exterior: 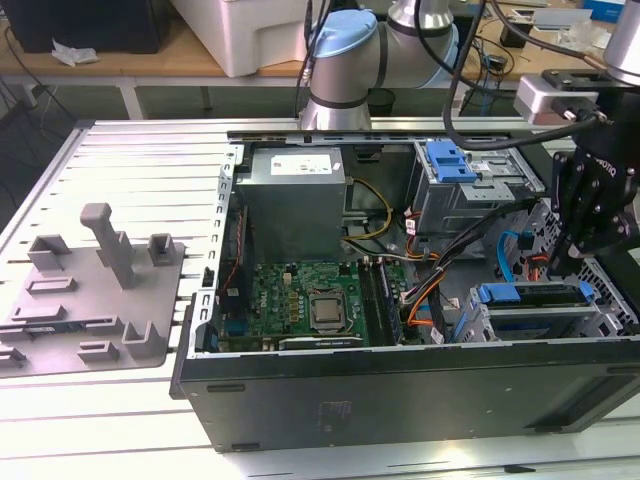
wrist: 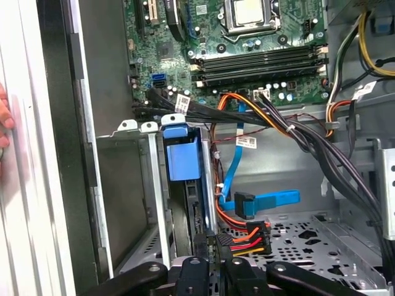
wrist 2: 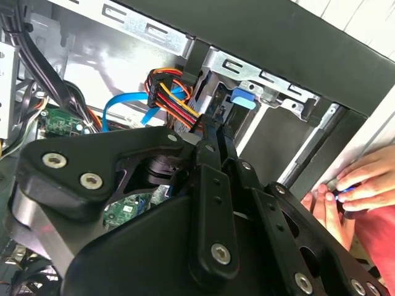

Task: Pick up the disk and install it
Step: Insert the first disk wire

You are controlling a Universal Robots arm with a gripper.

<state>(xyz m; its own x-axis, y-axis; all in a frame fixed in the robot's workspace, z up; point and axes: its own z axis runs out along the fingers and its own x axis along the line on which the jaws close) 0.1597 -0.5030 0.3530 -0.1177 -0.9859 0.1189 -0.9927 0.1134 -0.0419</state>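
The disk [wrist: 183,161] stood edge-on in the folded grey sheet-metal drive cage [wrist: 154,185], its smooth blue plastic carrier tab showing. Just beside it, the gripper [wrist: 214,239] had its slim black fingers nearly closed, most likely on something thin.

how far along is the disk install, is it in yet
Done: the disk has been picked up and stands in a slot of the drive cage, its blue carrier tab showing.
In hand: the gripper is right at the disk's edge.
Left: I cannot tell whether it is fully seated. The blue data cable lies unplugged beside the cage.
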